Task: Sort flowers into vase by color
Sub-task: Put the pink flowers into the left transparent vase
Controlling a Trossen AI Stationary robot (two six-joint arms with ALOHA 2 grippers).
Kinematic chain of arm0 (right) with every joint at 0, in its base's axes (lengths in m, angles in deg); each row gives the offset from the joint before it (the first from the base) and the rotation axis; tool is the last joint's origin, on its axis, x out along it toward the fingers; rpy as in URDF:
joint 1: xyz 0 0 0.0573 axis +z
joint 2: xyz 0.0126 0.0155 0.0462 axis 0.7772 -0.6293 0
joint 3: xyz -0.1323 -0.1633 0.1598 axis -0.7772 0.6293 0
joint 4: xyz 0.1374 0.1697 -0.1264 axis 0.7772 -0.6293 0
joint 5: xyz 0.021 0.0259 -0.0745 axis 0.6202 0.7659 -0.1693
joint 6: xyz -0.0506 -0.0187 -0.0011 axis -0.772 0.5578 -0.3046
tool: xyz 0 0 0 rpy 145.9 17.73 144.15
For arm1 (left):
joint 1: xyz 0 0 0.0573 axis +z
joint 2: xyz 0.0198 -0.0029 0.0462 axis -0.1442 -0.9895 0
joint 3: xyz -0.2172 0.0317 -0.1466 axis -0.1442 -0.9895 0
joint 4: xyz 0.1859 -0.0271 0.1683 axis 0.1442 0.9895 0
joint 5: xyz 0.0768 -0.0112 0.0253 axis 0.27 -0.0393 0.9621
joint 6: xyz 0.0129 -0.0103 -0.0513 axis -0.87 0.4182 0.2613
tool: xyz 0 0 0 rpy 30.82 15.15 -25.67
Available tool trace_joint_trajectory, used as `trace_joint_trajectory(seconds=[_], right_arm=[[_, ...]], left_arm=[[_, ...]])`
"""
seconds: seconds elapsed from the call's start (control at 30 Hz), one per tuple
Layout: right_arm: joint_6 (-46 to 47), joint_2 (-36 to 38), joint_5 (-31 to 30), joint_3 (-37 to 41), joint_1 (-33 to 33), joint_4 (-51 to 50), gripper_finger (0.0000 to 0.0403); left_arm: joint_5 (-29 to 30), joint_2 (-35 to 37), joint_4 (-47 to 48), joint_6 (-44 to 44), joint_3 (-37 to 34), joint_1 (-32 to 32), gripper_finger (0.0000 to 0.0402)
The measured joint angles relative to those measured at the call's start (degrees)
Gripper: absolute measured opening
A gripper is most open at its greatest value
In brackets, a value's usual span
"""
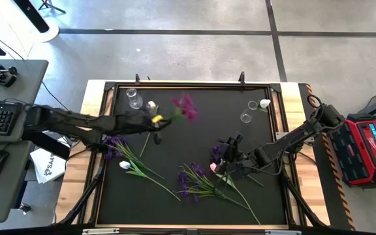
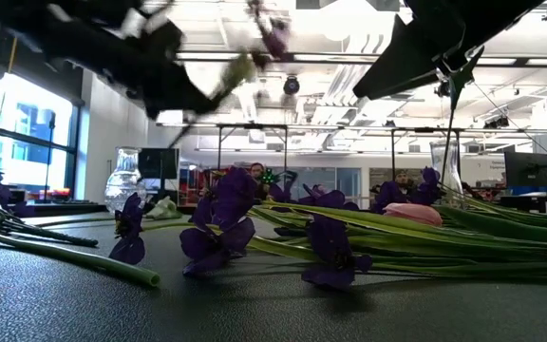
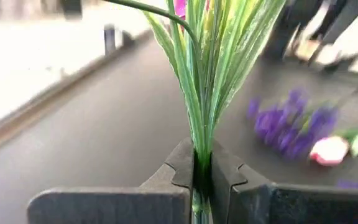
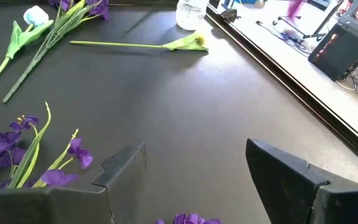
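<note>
Pressed together on a green stem, the jaws of the left gripper (image 3: 201, 171) are seen pinching a magenta flower (image 1: 184, 106), which is held above the black mat (image 1: 194, 140), its blossom pointing toward the far middle. The jaws of the right gripper (image 4: 194, 168) are spread wide, with nothing between them, and are held low over the mat just above a pink tulip bud (image 1: 213, 168) and purple flowers (image 1: 191, 183) lying near the front middle. More purple flowers (image 1: 114, 145) and a white tulip (image 1: 125, 165) are laid on the left part of the mat. 2 glass vases are stood near the far edge: a left vase (image 1: 134, 98) and a right vase (image 1: 246, 117), with a white bud (image 1: 264, 103) lying just beside the right vase.
</note>
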State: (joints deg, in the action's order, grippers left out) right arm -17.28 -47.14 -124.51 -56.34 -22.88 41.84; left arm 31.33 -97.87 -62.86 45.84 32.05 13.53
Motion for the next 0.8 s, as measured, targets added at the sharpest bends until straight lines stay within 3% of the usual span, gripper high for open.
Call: trace_joint_trajectory(seconds=[0.13,0.33,0.5,0.6,0.8], right_arm=[[-0.11,0.00,-0.02,0.00,0.00,0.19,0.0259],[-0.32,0.00,-0.04,0.00,-0.03,0.18,0.0259],[-0.33,0.00,-0.04,0.00,-0.42,0.18,0.0259],[-0.36,0.00,-0.04,0.00,-0.81,0.16,0.0259],[-0.71,0.00,-0.06,0.00,-1.15,0.16,0.0259]], left_arm=[[4.77,10.46,-7.03,-6.90,-5.05,0.00,0.0005],[19.67,21.81,-8.19,-23.04,-6.62,0.00,0.0009],[32.09,27.54,-12.12,-26.47,-6.62,1.49,0.0023],[32.01,30.51,-12.32,-25.17,-6.62,4.77,0.0026],[23.73,33.43,-12.22,-24.29,-8.07,14.26,0.0026]])
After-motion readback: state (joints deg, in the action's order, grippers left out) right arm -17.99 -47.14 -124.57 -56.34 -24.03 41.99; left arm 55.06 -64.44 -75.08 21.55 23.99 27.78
